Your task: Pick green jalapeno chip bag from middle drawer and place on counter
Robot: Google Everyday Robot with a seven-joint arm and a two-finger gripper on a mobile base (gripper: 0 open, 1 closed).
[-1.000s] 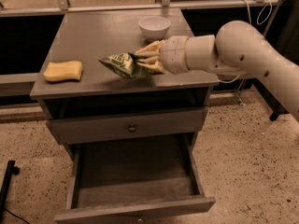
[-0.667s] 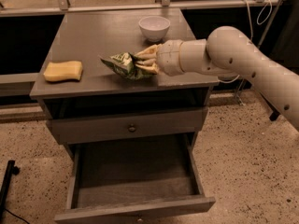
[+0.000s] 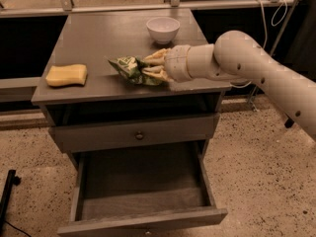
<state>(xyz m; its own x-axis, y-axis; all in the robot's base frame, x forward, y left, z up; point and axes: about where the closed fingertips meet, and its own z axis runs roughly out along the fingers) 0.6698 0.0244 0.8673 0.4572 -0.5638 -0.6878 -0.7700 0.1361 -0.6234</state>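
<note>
Middle drawer (image 3: 143, 184) is pulled out at the bottom of the cabinet, and only its bare grey floor and low walls show. White bowl (image 3: 163, 28) sits at the back of the counter (image 3: 98, 38); the inside shows only white. Drawer front with a round knob (image 3: 139, 135) above the open drawer is shut.

Green jalapeno chip bag (image 3: 132, 69) is on the counter top near the front edge, right of centre. It rests on the surface. Its long axis runs left-right, roughly along the front edge, and the narrow end points left toward the yellow sponge (image 3: 66, 75), well apart from it. The right end is inside the claw.

Gripper (image 3: 149, 65) comes in from the right over the counter, level with the bag, fingers (image 3: 157, 55) opening around the bag's right end.

Counts – one bag, one sponge, one bowl, one open drawer, one shut drawer front.
</note>
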